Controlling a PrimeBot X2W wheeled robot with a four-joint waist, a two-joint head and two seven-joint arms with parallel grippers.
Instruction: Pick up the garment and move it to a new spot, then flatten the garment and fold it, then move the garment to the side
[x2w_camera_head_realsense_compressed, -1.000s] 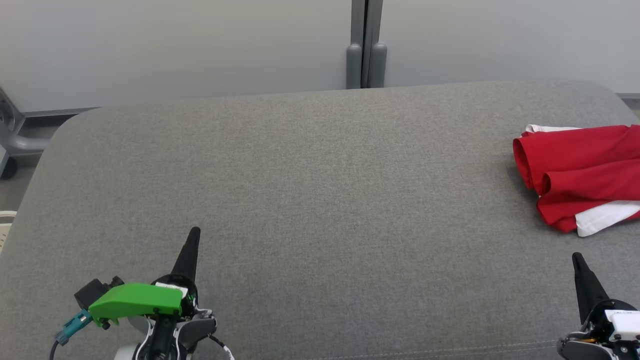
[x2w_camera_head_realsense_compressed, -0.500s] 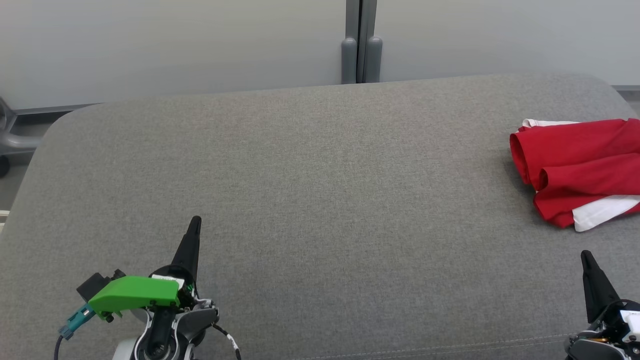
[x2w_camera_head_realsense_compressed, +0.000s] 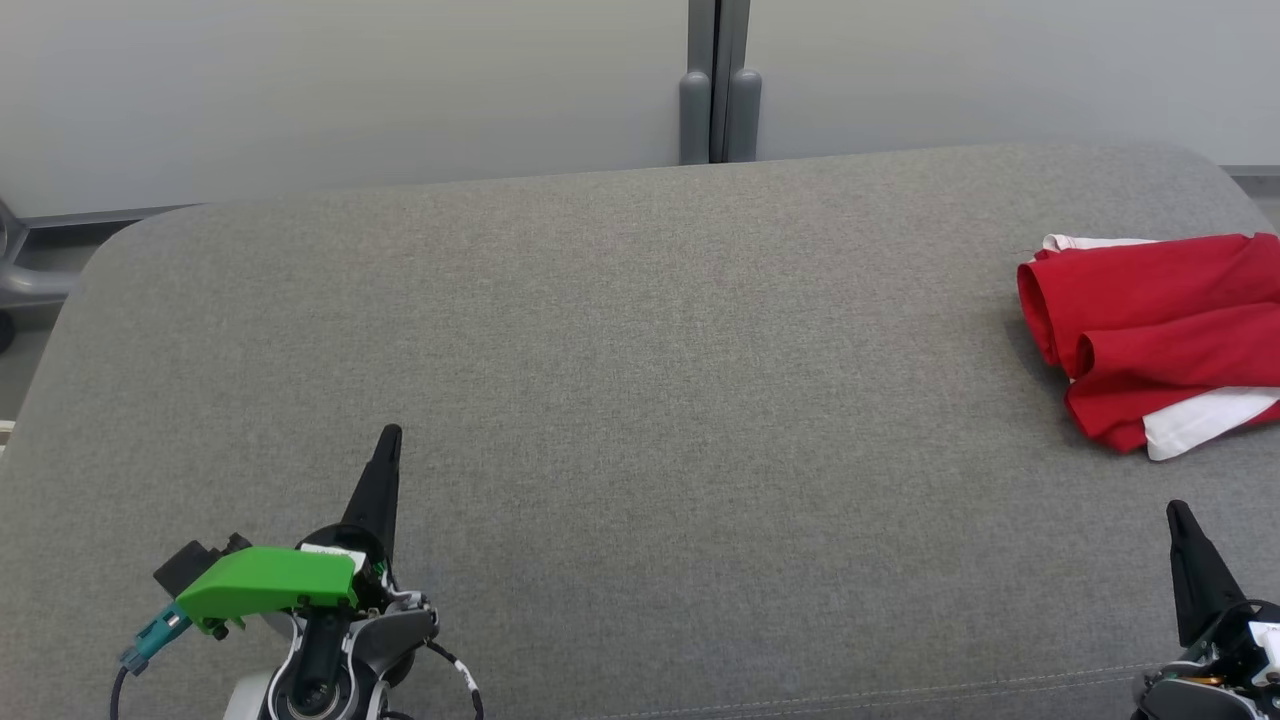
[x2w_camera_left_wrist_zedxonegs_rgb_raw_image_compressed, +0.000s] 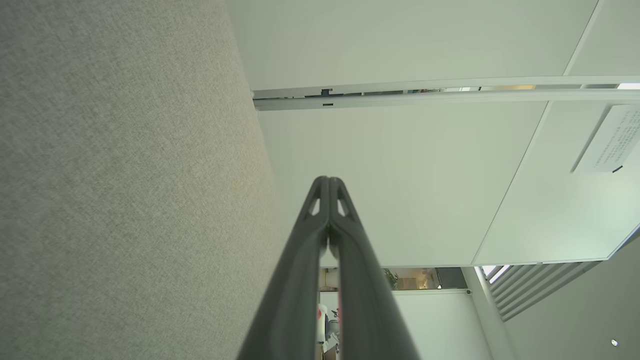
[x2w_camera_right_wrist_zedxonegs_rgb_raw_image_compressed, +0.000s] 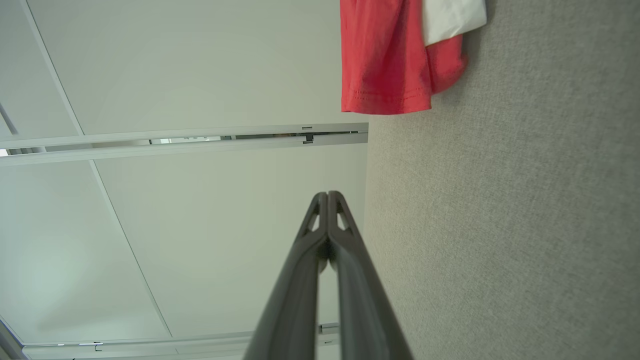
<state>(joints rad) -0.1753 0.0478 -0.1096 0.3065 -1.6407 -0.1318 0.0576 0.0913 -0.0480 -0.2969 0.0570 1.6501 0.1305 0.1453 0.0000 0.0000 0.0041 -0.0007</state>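
The garment (x2w_camera_head_realsense_compressed: 1150, 325), red with white parts, lies folded in a small bundle at the far right of the grey cushioned surface (x2w_camera_head_realsense_compressed: 640, 400); in the right wrist view the garment (x2w_camera_right_wrist_zedxonegs_rgb_raw_image_compressed: 385, 55) sits at the top. My left gripper (x2w_camera_head_realsense_compressed: 388, 440) is low at the left, shut, fingers pressed together with nothing between them, far from the garment. In the left wrist view the same gripper (x2w_camera_left_wrist_zedxonegs_rgb_raw_image_compressed: 328, 181) points along the cushion's edge. My right gripper (x2w_camera_head_realsense_compressed: 1178, 515) is at the lower right, shut and empty, a short way in front of the garment; its tips (x2w_camera_right_wrist_zedxonegs_rgb_raw_image_compressed: 327, 196) meet in its own view.
Pale wall panels (x2w_camera_head_realsense_compressed: 350, 90) with a grey vertical post (x2w_camera_head_realsense_compressed: 718, 80) stand behind the cushion. A grey chair base (x2w_camera_head_realsense_compressed: 20, 280) shows at the far left beyond the cushion's rounded corner.
The head camera has tilted and turned slightly, shifting the whole picture. Both grippers hold about the same places, shut throughout. The garment lies unmoved.
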